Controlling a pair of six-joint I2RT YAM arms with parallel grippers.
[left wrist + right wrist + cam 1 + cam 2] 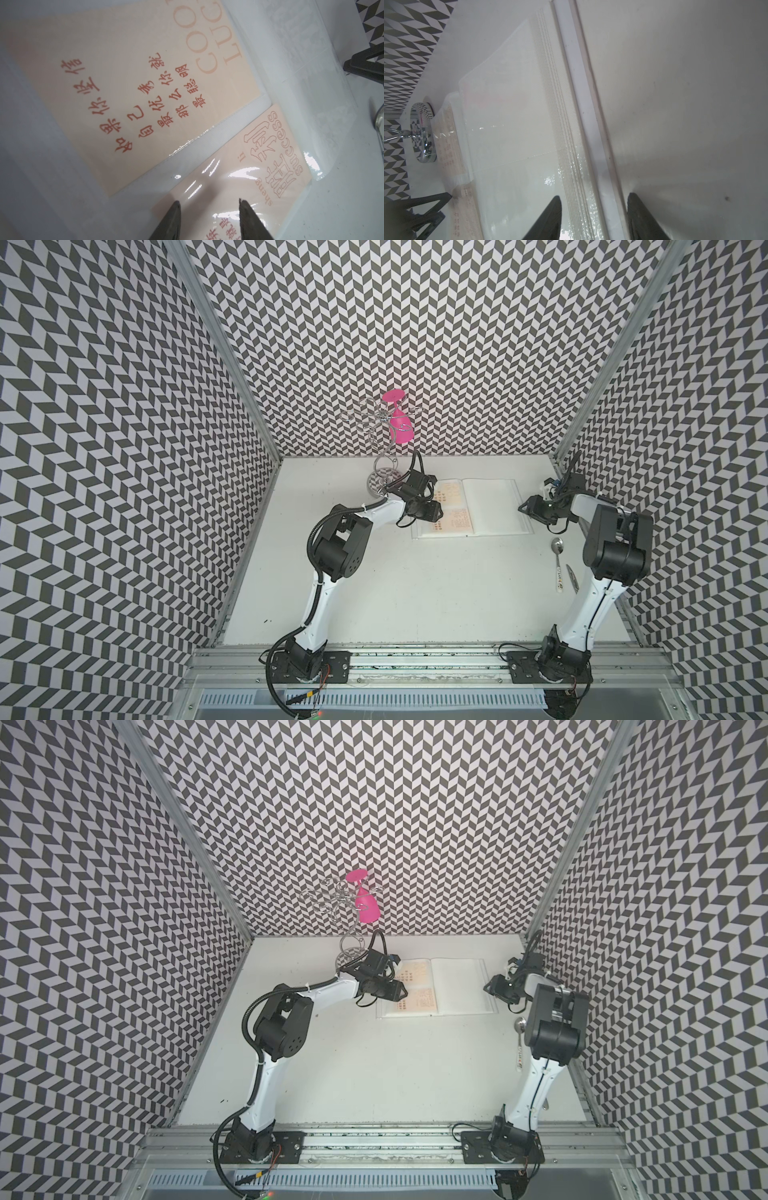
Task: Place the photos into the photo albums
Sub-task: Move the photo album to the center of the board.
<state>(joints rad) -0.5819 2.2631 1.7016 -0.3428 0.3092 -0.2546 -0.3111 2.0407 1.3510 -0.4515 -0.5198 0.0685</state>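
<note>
At the left jaws: roughly half open, nothing gripped, fingertips (175, 209) poised over the lower peach card (239, 182), which lies under the glossy film of its pocket. Cannot tell whether touching the film or just clear of it. Just beside, across a white band: the upper peach card (128, 99), likewise pocketed, printed with red-brown Chinese characters and large pale Latin capitals. On the lower one, outlined characters and the word "success".

At the right jaws: also about half open and empty, fingertips (555, 205) straddling the outer edge of the photo album (490, 506), one over the clear leaves, one over bare desk (415, 593). Looks like steadying rather than gripping; contact not clear.

Lying open and flat toward the far side of the desk, between the two arms: the album, with both cards on its left page and empty transparent pockets on the right page. No loose photos to be seen on the desk in either top view.

Judged as the close of an insertion, with the lower card seated. Next: lifting clear without dragging the film, then finding another card, with none in sight, and opening a free pocket on the right page while pinning the leaf flat. Slippery, springy film and thin stiff cards, so likely to catch at the pocket mouth.

Further out: a spoon (557, 562) near the right arm, and a wire rack (379, 483) with a pink glass (401, 423) hung upside down behind the left arm.
</note>
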